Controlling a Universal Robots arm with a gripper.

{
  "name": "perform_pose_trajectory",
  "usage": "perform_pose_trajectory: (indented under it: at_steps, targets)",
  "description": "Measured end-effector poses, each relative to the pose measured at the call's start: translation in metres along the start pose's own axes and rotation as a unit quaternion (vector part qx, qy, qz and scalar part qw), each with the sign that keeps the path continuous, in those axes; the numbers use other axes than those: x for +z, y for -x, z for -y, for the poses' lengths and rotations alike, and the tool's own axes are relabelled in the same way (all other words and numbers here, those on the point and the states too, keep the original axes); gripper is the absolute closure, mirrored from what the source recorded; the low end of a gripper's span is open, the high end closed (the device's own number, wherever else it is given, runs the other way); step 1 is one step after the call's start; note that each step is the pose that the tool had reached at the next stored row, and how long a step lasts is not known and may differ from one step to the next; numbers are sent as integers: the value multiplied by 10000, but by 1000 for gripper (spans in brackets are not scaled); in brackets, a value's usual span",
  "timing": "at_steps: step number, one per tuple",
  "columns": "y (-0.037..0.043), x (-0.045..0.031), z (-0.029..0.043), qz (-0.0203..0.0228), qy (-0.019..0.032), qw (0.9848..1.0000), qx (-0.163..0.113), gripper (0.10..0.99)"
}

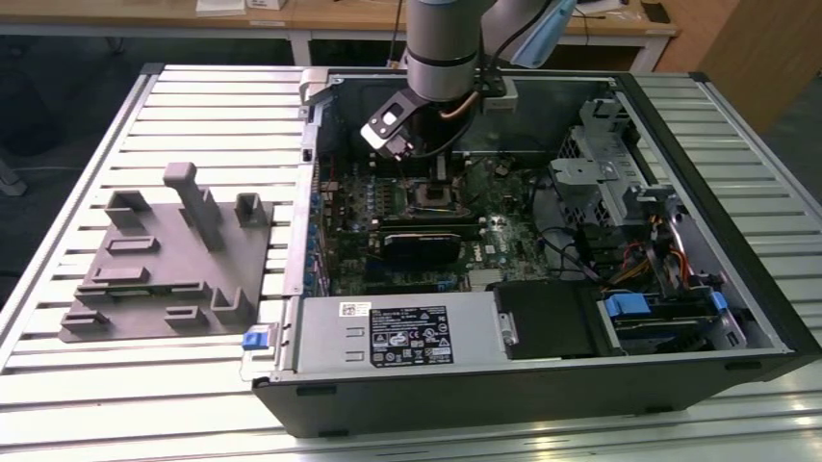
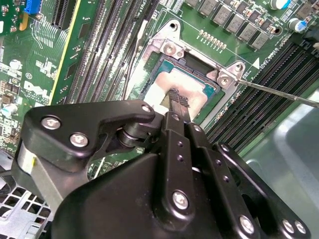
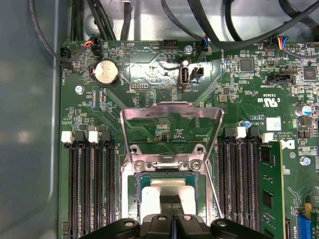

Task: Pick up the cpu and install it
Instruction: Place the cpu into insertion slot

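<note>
- You are looking at the cpu (image 2: 195, 83): a small, flat, square chip with a pale silvery metal top and a thin darker rim.
- It lies level, metal face up, within the frame of the socket (image 2: 167, 50) on the motherboard (image 3: 149, 64). Its edges run parallel to that frame.
- You cannot tell whether it is fully seated.
- The socket's hinged load plate (image 3: 172, 108) stands raised, so the chip's top is uncovered.
- In both wrist views the gripper (image 3: 170, 200) has its fingertips pressed together over the middle of the top face, hiding a strip of it. You cannot tell whether they touch the metal.
</note>
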State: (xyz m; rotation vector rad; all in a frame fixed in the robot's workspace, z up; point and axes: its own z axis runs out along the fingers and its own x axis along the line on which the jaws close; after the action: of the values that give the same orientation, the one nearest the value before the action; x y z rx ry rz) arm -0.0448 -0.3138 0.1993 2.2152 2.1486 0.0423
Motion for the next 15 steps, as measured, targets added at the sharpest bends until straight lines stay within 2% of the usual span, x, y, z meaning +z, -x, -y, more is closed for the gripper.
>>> perform_pose_trajectory:
  at_steps: [2,8,15]
  targets:
    - [-2,-12,-2,-6,3,10000,1,980]
    - [2,-116,-7,1,-1,10000,0,980]
    - [6,-301,-18,0,0,10000,0,980]
